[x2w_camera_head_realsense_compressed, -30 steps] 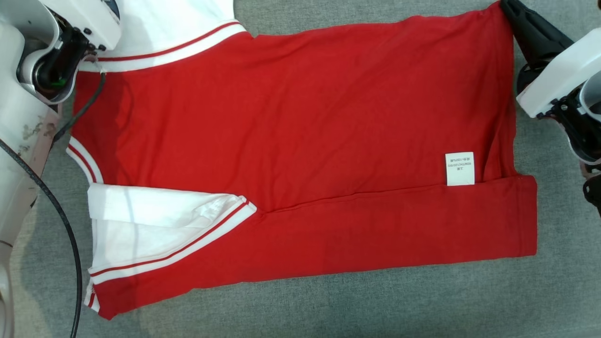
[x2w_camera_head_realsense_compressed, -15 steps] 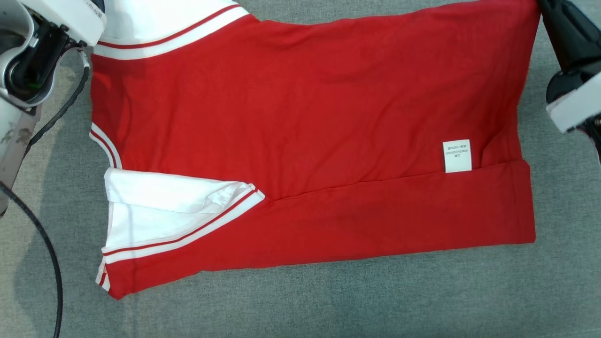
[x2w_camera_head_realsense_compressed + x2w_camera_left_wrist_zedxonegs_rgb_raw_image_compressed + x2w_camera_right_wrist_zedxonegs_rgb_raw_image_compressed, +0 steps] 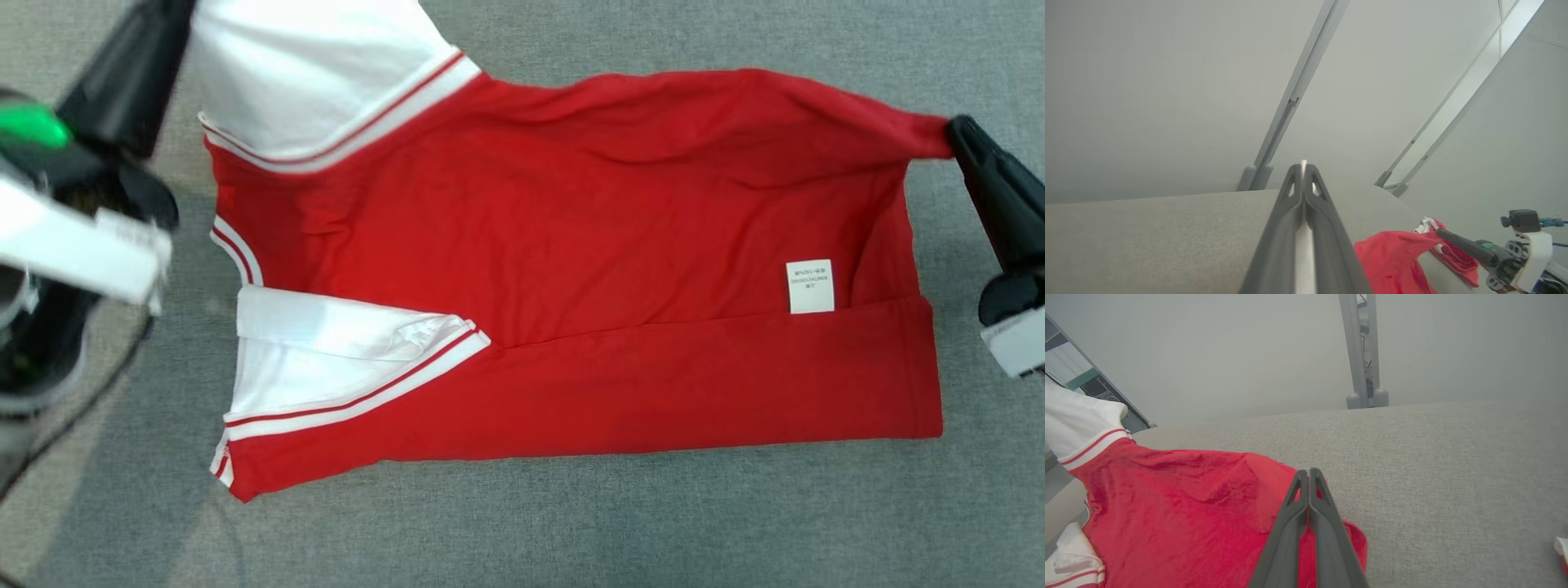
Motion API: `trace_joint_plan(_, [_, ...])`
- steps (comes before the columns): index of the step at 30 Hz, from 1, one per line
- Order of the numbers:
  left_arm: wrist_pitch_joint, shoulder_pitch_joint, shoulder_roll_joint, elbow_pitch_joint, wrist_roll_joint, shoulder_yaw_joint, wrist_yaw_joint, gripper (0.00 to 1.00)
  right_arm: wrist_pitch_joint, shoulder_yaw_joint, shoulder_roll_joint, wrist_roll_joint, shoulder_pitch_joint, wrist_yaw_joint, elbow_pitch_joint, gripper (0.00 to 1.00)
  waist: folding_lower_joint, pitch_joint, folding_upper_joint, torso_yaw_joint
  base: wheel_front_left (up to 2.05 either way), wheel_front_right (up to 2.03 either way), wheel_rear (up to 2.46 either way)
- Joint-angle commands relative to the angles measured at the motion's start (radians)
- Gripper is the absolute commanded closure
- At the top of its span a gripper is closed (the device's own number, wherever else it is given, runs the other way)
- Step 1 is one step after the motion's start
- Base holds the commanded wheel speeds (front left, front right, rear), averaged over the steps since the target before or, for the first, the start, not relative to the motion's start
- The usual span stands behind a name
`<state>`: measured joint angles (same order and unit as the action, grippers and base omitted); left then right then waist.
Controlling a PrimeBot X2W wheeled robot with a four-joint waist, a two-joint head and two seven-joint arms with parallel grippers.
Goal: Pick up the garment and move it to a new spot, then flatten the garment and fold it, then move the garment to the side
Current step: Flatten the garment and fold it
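You have bright, diffuse light in the head view. The shirt [image 3: 571, 269] reads a saturated red, and its white sleeve [image 3: 310, 73] is close to blown out. A soft-edged shadow lies on the grey cloth [image 3: 571, 523] at the lower left. Your left arm [image 3: 73, 253] is smeared with blur there, while the shirt's folds are sharp. The print on the label [image 3: 810, 286] is too small to read. Both wrist views are hazy and washed pale beyond the cloth. The dark fingers [image 3: 1282, 228] go soft near the bottom edge, and the wide lens leans the post [image 3: 1294, 98] steeply.
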<state>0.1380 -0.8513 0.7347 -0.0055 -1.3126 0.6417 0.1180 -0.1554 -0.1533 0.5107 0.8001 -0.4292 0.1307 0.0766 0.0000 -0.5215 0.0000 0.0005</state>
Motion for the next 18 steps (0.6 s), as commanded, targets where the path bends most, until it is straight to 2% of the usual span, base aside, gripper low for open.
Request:
trace_joint_plan(1, [0.019,0.069,0.026,-0.078,-0.039,-0.016,-0.004,1.0,-0.013,0.022,-0.006,0.012,0.043,0.0,0.019,1.0,0.0,0.009,0.0,0.01,0.0,0.0,0.0])
trace_joint_plan(5, [0.069,0.24,0.095,-0.235,-0.101,-0.05,-0.023,1.0,-0.028,0.07,-0.031,0.029,0.125,0.0,0.047,1.0,0.0,0.015,0.0,0.02,0.0,0.0,0.0])
trace_joint_plan(9, [0.105,0.397,0.119,-0.3,-0.142,-0.076,-0.045,1.0,-0.04,0.114,-0.061,0.043,0.202,0.0,0.055,1.0,0.0,0.023,0.0,0.031,0.0,0.0,0.0])
trace_joint_plan(13, [0.117,0.495,0.1,-0.296,-0.178,-0.101,-0.038,1.0,-0.044,0.136,-0.083,0.041,0.243,0.0,0.045,1.0,0.0,0.026,0.0,0.033,0.0,0.0,0.0])
trace_joint_plan(14, [0.12,0.549,0.077,-0.284,-0.213,-0.113,-0.028,1.0,-0.043,0.141,-0.097,0.04,0.258,0.0,0.034,1.0,0.0,0.028,0.0,0.032,0.0,0.0,0.0])
trace_joint_plan(16, [0.122,0.593,0.067,-0.248,-0.219,-0.123,-0.026,1.0,-0.042,0.139,-0.106,0.03,0.265,0.0,0.016,1.0,0.0,0.03,0.0,0.029,0.0,0.0,0.0])
trace_joint_plan(18, [0.123,0.617,0.031,-0.219,-0.234,-0.122,-0.018,1.0,-0.039,0.135,-0.117,0.028,0.268,0.0,0.0,1.0,0.0,0.032,0.0,0.029,0.0,0.0,0.0])
